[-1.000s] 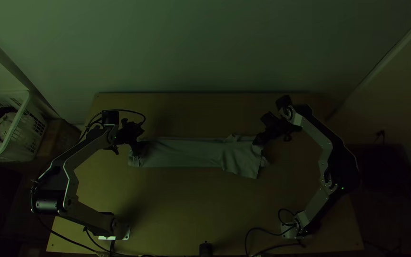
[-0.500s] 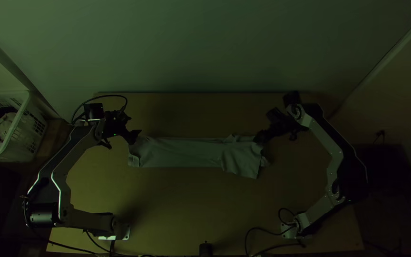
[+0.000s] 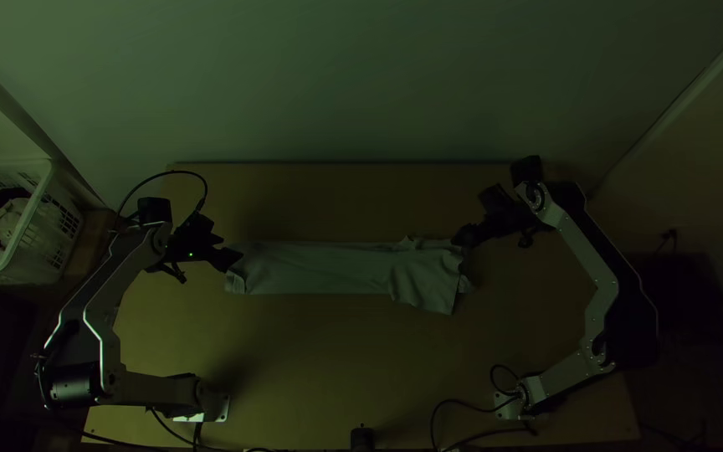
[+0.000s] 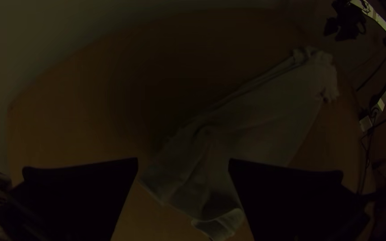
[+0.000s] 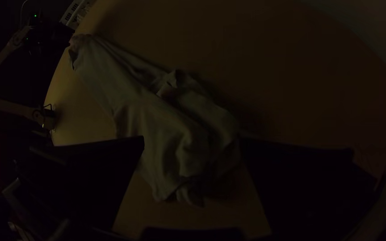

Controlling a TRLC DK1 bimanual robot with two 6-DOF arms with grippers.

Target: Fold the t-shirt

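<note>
Across the middle of the worktop (image 3: 336, 360), the t-shirt (image 3: 320, 269) is laid out as a long narrow strip, probably folded lengthwise already. Over the last second the left tool (image 4: 183, 164) has been drawn back off the strip's left end, and the right tool (image 5: 193, 145) has been raised, with hardly any sideways shift. Cloth not visibly moved by either.

Both tools are open, fingers well apart; nothing is gripped. Contact with the cloth can't be confirmed on either side.

Meaning for the task: likely a release or a reset after the long fold, with no new fold started. Maybe halfway, since the strip's length still has to be reduced.

Shape check: the left end is fairly flat, with a small turned-back flap (image 4: 222, 225). The right end is wider and rumpled, with a loose corner (image 3: 445, 303) hanging out past the strip's near edge. That corner should be tucked or smoothed first, otherwise the bulge gets carried into the next fold.

Next, one end should be pinched through all layers and brought inward. Main risk: only the top layer is caught, and the strip is peeled open or skewed.
</note>
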